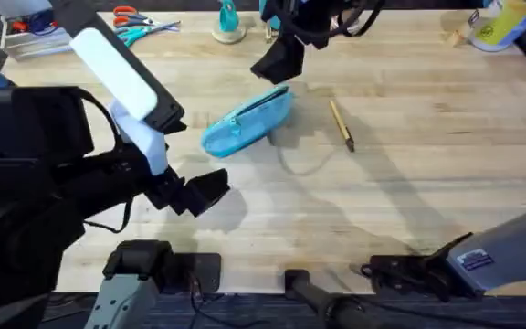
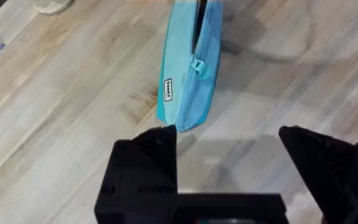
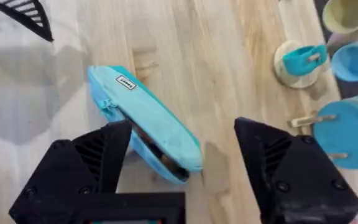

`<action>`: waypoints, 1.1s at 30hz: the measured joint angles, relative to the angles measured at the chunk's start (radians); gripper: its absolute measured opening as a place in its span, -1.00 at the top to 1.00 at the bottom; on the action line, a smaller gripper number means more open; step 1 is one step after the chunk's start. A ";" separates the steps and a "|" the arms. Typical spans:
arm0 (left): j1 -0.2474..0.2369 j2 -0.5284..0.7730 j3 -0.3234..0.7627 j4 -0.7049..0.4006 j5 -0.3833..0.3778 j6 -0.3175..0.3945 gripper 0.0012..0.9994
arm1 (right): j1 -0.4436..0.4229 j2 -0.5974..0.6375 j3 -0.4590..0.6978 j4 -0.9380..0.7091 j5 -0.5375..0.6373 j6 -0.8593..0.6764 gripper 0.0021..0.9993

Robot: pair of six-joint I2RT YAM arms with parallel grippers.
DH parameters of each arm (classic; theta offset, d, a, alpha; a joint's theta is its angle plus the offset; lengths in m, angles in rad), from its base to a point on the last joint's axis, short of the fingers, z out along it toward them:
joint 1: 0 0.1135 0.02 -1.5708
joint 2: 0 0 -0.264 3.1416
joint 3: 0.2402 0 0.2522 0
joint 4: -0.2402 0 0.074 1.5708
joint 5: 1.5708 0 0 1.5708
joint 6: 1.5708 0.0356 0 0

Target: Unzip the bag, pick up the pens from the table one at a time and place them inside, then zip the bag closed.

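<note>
The light-blue bag (image 1: 245, 119) lies slantwise at the middle of the table (image 1: 409, 183). Its zipper is parted at the far end, and the pull (image 2: 197, 65) sits partway along. One yellow-tan pen (image 1: 341, 124) with a dark tip rests just right of the bag. My left gripper (image 1: 204, 192) hovers open near the bag's closer end (image 2: 185, 106), which lies just ahead of its fingers (image 2: 160, 155). My right gripper (image 1: 277, 62) hangs open over the bag's far, unzipped end (image 3: 160, 134), and the dark opening shows between its fingers (image 3: 104, 155).
Scissors (image 1: 133, 26) and a box (image 1: 30, 32) lie at the back left. A teal object on a beige base (image 1: 228, 23) stands at the back middle, and a yellow-labelled container (image 1: 496, 27) at the back right. Cups (image 3: 353, 59) and a blue plate (image 3: 347, 137) sit past the bag.
</note>
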 joint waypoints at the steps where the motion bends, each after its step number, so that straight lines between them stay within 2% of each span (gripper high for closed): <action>1: 0.000 0.000 0.000 0.000 0.000 0.000 -0.99 | 0.000 0.000 0.000 0.005 0.000 -0.011 -0.99; 10: 0.000 0.000 0.000 0.000 0.000 0.000 -0.99 | 0.000 0.000 0.000 0.023 0.001 -0.060 -0.99; 23: 0.000 0.000 0.000 0.000 -0.001 0.000 -0.99 | 0.000 0.000 0.001 0.002 0.000 -0.240 -0.99; 33: 0.000 0.000 0.000 0.000 -0.003 0.000 -0.99 | 0.000 0.000 0.001 -0.118 -0.057 -0.497 -0.96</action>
